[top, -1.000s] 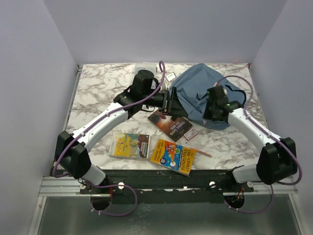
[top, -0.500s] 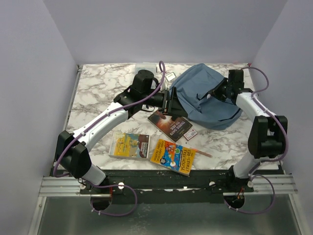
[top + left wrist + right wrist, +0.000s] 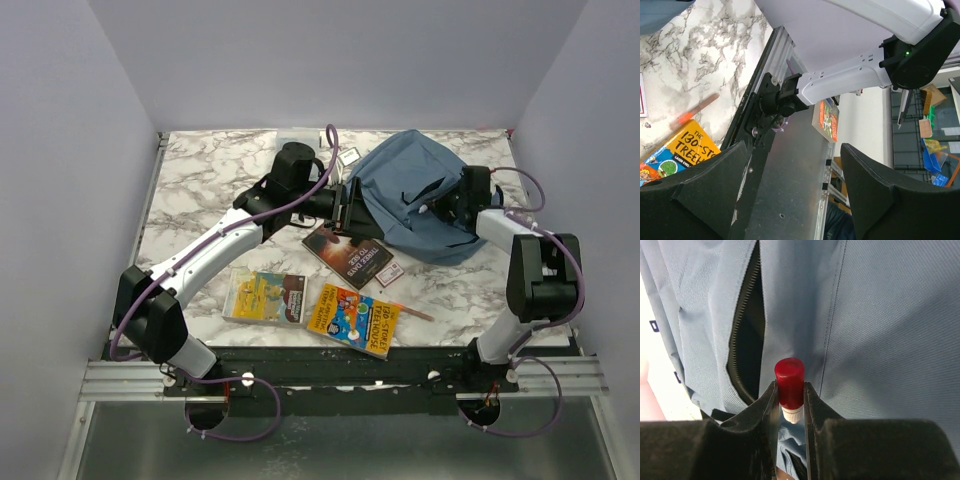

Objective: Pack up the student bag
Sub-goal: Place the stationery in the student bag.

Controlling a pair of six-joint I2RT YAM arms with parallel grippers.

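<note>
The right gripper, pinching a red-capped pen and facing the blue bag at the far right of the table, should slide toward the open zip before letting go, while the left gripper sits spread and empty

Arms: white links, black joints, purple cables; gripper fingers black, perhaps foam.

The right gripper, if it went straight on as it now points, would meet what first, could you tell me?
The right gripper and its red-capped stick would probably touch the student bag first, on blue fabric just right of the open zip; depth is unclear.
</note>
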